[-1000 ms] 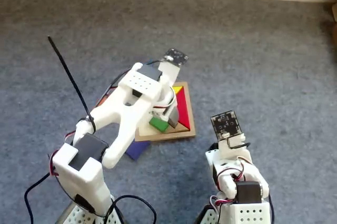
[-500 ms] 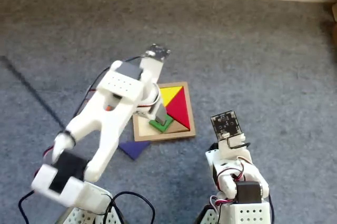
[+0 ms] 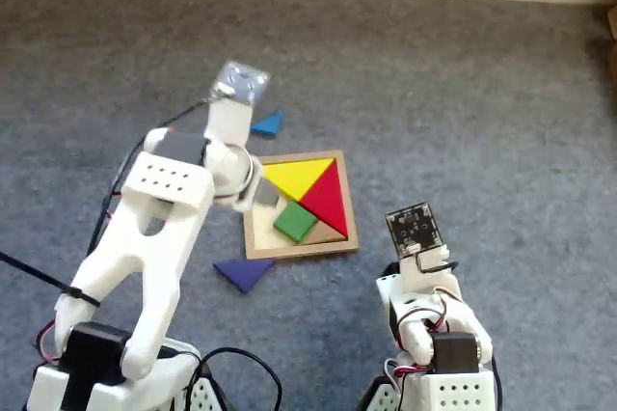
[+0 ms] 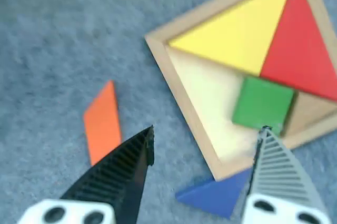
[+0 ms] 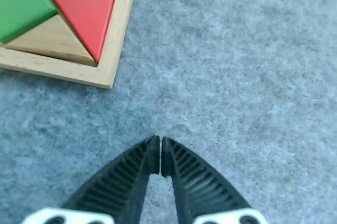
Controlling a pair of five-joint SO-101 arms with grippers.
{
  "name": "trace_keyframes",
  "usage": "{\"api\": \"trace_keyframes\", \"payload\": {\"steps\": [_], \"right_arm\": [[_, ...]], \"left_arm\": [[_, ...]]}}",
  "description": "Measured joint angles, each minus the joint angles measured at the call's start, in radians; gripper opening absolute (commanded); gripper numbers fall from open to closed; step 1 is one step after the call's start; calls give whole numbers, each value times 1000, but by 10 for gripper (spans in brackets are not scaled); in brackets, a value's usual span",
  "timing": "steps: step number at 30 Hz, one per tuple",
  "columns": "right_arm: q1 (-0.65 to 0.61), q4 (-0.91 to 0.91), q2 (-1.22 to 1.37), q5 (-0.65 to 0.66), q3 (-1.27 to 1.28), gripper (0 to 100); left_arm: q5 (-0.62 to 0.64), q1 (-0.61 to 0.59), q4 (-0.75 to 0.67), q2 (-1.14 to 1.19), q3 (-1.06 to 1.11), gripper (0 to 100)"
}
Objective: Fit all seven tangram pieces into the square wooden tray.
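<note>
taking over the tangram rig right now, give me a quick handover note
Left gripper: open, empty, hanging over the wooden tray's edge on the side where the orange parallelogram lies.
Right gripper: shut, empty, over the carpet just off a tray corner.
Done: yellow triangle, red triangle and green square are in the tray.
Left: the orange parallelogram, dark blue triangle and light blue triangle lie on the carpet outside the tray, and part of the tray floor is bare wood.
</note>
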Motion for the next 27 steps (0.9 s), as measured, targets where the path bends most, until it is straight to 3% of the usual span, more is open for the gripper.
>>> {"api": "trace_keyframes", "payload": {"steps": [27], "right_arm": [[0, 0, 0, 0, 0, 24]], "left_arm": [[-68, -15, -9, 1019, -1011, 302]]}}
